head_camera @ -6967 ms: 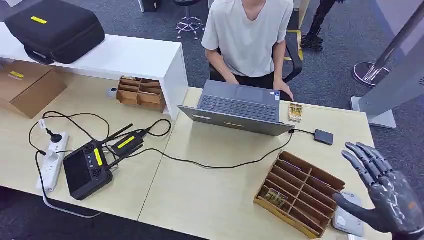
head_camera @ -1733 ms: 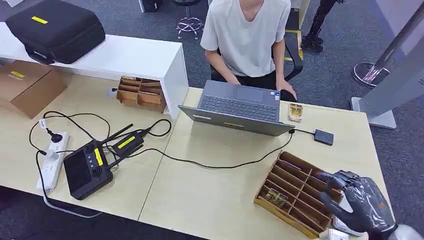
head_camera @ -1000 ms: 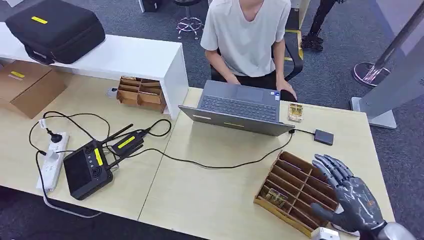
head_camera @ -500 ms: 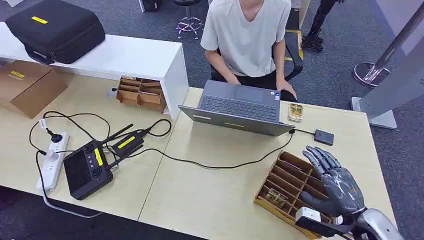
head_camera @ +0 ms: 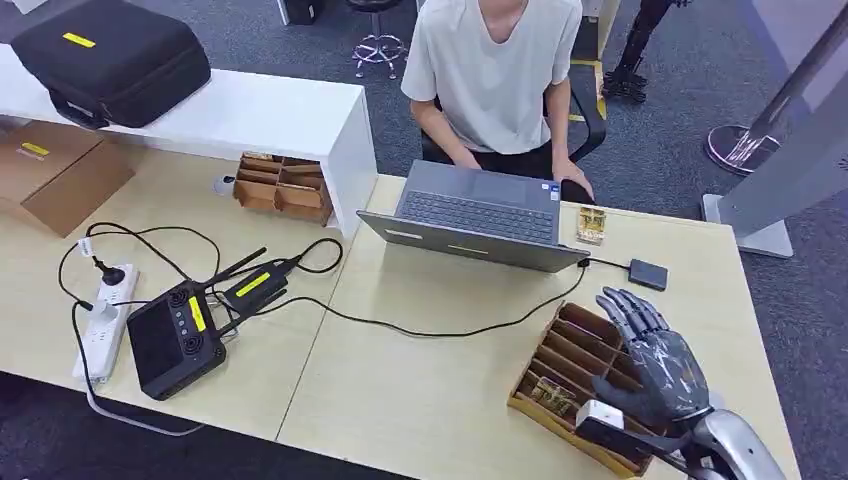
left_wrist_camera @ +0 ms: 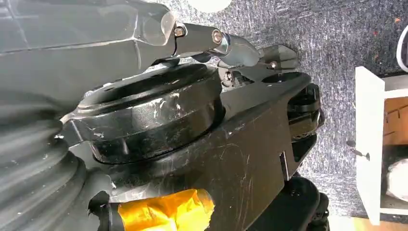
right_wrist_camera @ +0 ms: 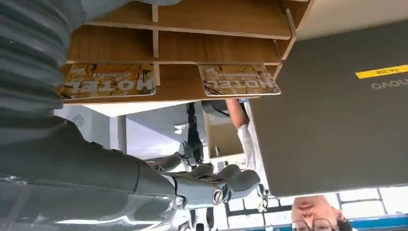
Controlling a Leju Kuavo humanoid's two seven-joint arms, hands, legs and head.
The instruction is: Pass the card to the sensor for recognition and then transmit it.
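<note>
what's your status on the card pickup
Right robot hand open above wooden organizer, holding nothing. Card lies in slot. Left robot hand out of head view.

A light wooden desk (head_camera: 440,390) stretches away to the left of the right hand (head_camera: 655,365), with a second one (head_camera: 45,290) butted against its far-left end. Beyond that, farther from the hand, stands a white bench (head_camera: 250,115). Dark grey carpet (head_camera: 680,120) covers the floor past the desk's far edge. Ahead and to the hand's right rises a grey stand (head_camera: 790,170), possibly a display base.
</note>
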